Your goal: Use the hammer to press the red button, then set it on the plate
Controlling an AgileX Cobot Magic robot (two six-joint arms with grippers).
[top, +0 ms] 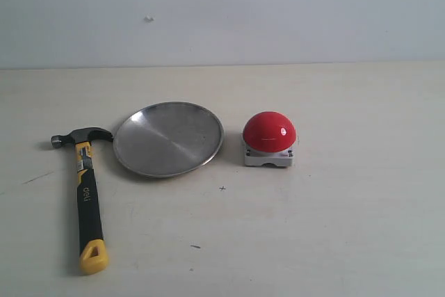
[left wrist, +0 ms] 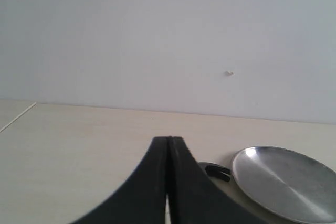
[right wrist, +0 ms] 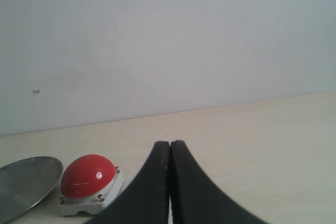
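Hammer [top: 88,196], marked perhaps "deli", beside plate [top: 168,138]

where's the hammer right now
In the exterior view the hammer lies flat on the table at the left. Its head is right beside the plate's left rim, and its yellow-ended handle runs toward the bottom of the view.

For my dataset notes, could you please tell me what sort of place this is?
Probably a lab test bench: a bare pale table against a plain white wall, with a hammer, a plate and a red button laid out.
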